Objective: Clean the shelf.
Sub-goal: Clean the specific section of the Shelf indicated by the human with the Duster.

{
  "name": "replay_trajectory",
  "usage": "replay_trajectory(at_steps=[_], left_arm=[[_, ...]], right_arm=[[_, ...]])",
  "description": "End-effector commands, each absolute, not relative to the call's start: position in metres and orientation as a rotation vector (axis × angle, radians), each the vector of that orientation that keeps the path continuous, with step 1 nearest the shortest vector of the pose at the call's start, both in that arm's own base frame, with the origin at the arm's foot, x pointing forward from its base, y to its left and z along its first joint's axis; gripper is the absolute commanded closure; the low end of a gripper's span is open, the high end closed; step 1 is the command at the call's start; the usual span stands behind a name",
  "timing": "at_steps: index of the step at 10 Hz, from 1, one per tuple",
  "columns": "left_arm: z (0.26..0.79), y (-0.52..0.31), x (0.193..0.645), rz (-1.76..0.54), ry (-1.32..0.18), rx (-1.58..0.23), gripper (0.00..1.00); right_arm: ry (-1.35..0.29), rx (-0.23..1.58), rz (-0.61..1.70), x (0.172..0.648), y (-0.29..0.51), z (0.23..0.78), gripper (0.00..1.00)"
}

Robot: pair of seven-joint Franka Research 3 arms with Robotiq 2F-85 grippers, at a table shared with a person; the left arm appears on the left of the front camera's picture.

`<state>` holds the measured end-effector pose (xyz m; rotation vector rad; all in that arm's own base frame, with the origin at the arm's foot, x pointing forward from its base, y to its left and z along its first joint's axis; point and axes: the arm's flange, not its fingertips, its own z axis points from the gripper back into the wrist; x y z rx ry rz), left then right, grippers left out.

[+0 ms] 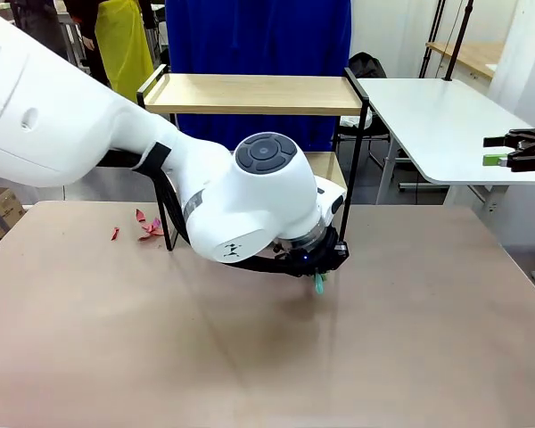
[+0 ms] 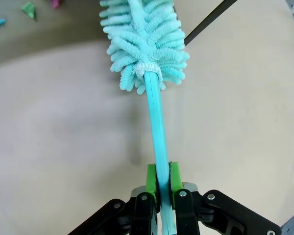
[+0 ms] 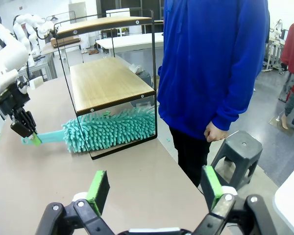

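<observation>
Item: shelf (image 1: pixel 250 94). Teal duster (image 3: pixel 108 129) head under lower board, handle clamped in left gripper (image 2: pixel 160 172). Open, empty right gripper (image 3: pixel 155 183). Red scraps (image 1: pixel 147 229) beside leg; person (image 3: pixel 210 63) behind.

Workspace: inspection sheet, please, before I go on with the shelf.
surface: beige table, no spills seen.
job's things: shelf stands near the far edge; teal duster head lies under its lower board.
clutter: red scraps by the shelf's leg.
grippers: left gripper, fingers shut on the duster's handle; right gripper open, holding nothing.
cables: black lead under the left wrist.
surroundings: person in blue beside the shelf; grey stool; white table.
</observation>
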<state>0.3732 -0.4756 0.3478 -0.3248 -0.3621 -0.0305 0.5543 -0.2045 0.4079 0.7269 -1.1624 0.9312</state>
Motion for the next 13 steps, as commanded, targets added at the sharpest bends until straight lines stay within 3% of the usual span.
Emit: replay_trajectory(at_steps=[1, 5, 13], left_arm=[[0.349, -0.481, 0.373, 0.038, -0.343, -0.270, 0.87], [0.344, -0.464, 0.381, -0.028, -0.294, -0.273, 0.87], [0.346, -0.295, 0.421, 0.112, -0.259, -0.023, 0.87]], right_arm=[[-1.138, 0.707, 0.920, 0.554, -0.201, 0.413, 0.00], [-1.138, 0.707, 0.920, 0.554, -0.201, 0.413, 0.00], [-1.138, 0.707, 0.920, 0.554, -0.201, 0.413, 0.00]])
